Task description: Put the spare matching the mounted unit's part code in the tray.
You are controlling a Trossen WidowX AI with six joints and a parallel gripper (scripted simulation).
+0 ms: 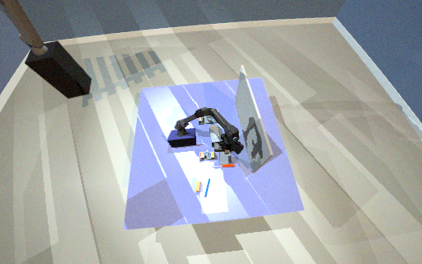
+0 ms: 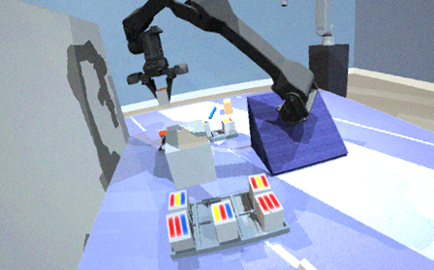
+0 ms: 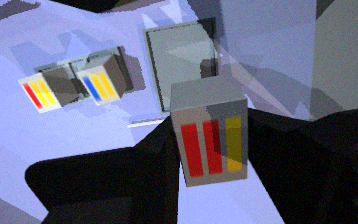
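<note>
My gripper (image 2: 163,95) (image 3: 202,115) is shut on a grey spare whose top shows red, red and yellow stripes. It holds the spare high above the table. The shallow grey tray (image 1: 222,160) (image 3: 175,56) lies just beyond the held spare in the wrist view; the part of it that shows is empty. A large grey block (image 2: 191,164) stands between the two racks; no code shows on it, and I cannot make out the mounted unit's back. A long rack (image 2: 223,245) bears several striped spares. A small rack (image 1: 207,158) bears two, red-yellow-yellow (image 3: 40,94) and blue-yellow-yellow (image 3: 100,85).
A tall grey panel (image 1: 246,107) (image 2: 17,79) stands beside the arm. An orange-handled tool (image 1: 228,166) (image 2: 163,133) lies by the tray. A blue stick (image 1: 207,188) (image 2: 212,112) and an orange block (image 1: 198,186) (image 2: 227,106) lie farther along. The arm's dark blue base (image 1: 182,141) (image 2: 303,138) is opposite the panel.
</note>
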